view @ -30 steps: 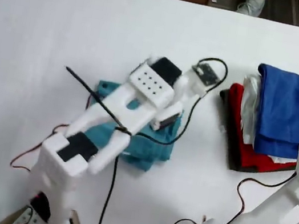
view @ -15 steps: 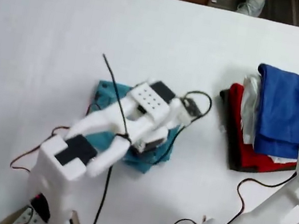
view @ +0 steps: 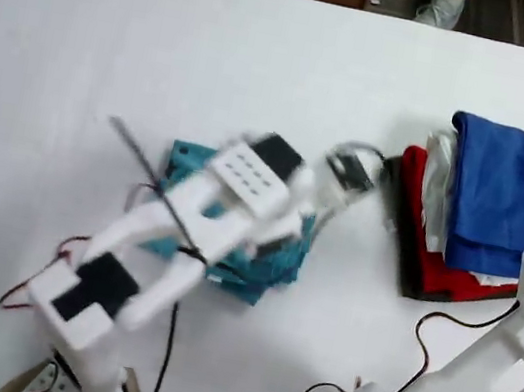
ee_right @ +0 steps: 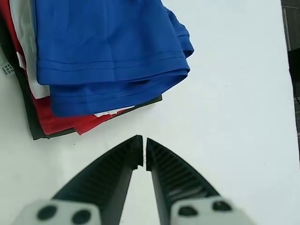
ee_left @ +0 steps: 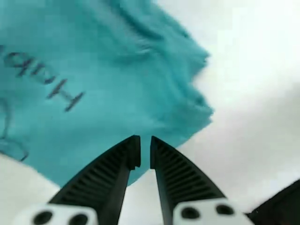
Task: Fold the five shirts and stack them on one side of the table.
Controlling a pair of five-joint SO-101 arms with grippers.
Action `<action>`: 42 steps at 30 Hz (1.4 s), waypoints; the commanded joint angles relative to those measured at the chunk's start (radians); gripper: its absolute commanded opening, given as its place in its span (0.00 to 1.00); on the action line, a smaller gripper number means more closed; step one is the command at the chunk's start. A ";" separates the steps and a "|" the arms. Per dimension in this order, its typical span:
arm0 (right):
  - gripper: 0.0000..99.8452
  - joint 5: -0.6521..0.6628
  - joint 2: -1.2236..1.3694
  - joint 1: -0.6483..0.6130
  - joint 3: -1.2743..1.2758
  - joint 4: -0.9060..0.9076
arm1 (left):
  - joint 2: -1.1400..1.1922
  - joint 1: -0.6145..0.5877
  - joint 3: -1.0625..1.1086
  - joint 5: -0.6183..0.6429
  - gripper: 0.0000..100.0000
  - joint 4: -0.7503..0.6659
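High view, teal shirt lying diagonally

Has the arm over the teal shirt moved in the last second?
Yes. The left arm drew its far end back from the stack of folded shirts, then swung partway back toward it, above the teal shirt.

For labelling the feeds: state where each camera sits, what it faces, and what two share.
High view: fixed above the white table, looking down; both white arms show, the left arm over a crumpled teal cotton shirt.
Left wrist view: on the left arm, facing that shirt past its shut left gripper.
Right wrist view: on the right arm, facing a folded shirt stack topped in blue, past its shut right gripper.
High and right wrist views share the stack.
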 commanded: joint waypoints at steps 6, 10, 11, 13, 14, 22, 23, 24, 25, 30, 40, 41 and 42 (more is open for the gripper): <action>0.03 0.002 -0.025 -0.206 0.144 -0.147 | -0.216 -0.423 -0.001 0.003 0.07 -0.038; 0.11 -0.015 0.010 -0.489 0.158 -0.139 | -0.247 -0.655 -0.001 0.003 0.07 -0.057; 0.15 -0.043 0.041 -0.552 0.149 -0.142 | -0.249 -0.700 -0.001 -0.002 0.07 -0.057; 0.20 -0.069 0.134 -0.665 0.104 -0.151 | -0.249 -0.792 -0.001 -0.003 0.07 -0.057; 0.20 -0.068 0.197 -0.719 0.064 -0.151 | -0.249 -0.842 -0.001 0.000 0.07 -0.057; 0.21 0.035 0.829 -1.090 -0.531 0.018 | -0.244 -1.145 0.005 -0.003 0.07 -0.109; 0.21 0.055 0.905 -1.122 -0.621 0.054 | -0.244 -1.168 0.005 -0.003 0.07 -0.120; 0.21 0.075 0.975 -1.153 -0.704 0.088 | -0.244 -1.183 0.007 -0.003 0.07 -0.126; 0.21 0.098 1.041 -1.179 -0.789 0.120 | -0.244 -1.195 0.007 -0.003 0.07 -0.127; 0.21 0.267 1.313 -1.253 -1.114 0.297 | -0.244 -1.204 0.008 -0.003 0.07 -0.132; 0.21 0.479 1.524 -1.221 -1.301 0.314 | -0.244 -1.204 0.008 -0.003 0.07 -0.127; 0.21 0.489 1.540 -1.213 -1.313 0.308 | -0.244 -1.204 0.008 -0.003 0.07 -0.126; 0.21 0.499 1.557 -1.207 -1.327 0.302 | -0.244 -1.204 0.008 -0.003 0.07 -0.126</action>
